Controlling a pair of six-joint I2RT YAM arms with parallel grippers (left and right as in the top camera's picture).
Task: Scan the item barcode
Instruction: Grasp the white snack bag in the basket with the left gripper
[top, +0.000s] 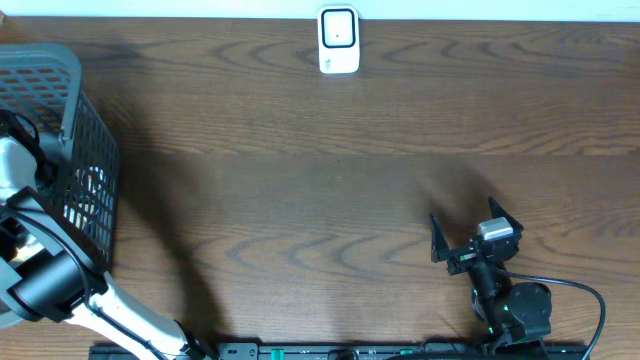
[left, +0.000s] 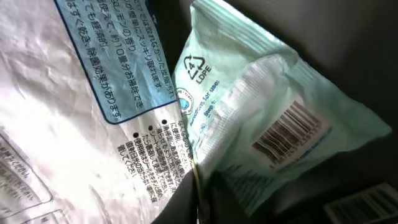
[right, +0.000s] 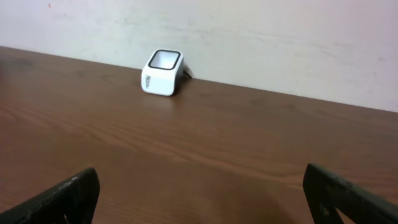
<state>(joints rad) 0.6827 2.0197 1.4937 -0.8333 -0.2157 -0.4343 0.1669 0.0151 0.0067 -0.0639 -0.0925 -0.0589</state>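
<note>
Reaching with the left arm (top: 50, 270) down into a grey mesh basket (top: 90, 150), far to the left of the scanner (top: 339, 40) and nearer the front edge. Left end effector (left: 194, 186) buried among the packets there, fingers closed together; cannot tell whether anything is pinched between them. Right arm (top: 510, 305) folded low, right of the scanner and on the near side of the desk (top: 300, 200). Right end effector (top: 465, 225) spread wide, holding nothing, hovering over bare wood and facing the scanner.

Dark brown wood-grain desk, running back to a plain pale wall (right: 280, 43) just behind the scanner. Small white scanner with a dark-framed window, upright at the far edge of the desk, well apart from both arms.

Inside the basket, seen from the left wrist: a white packet (left: 62, 124) with a blue panel of Japanese print on the left. Beside it on the right, touching, a crinkled mint-green packet (left: 261, 112) marked LDPE, tilted, with a black barcode (left: 289, 132) on its pale panel facing the camera. Lower right, part of a second barcode (left: 367, 202) in shadow, on something too dark to make out.
</note>
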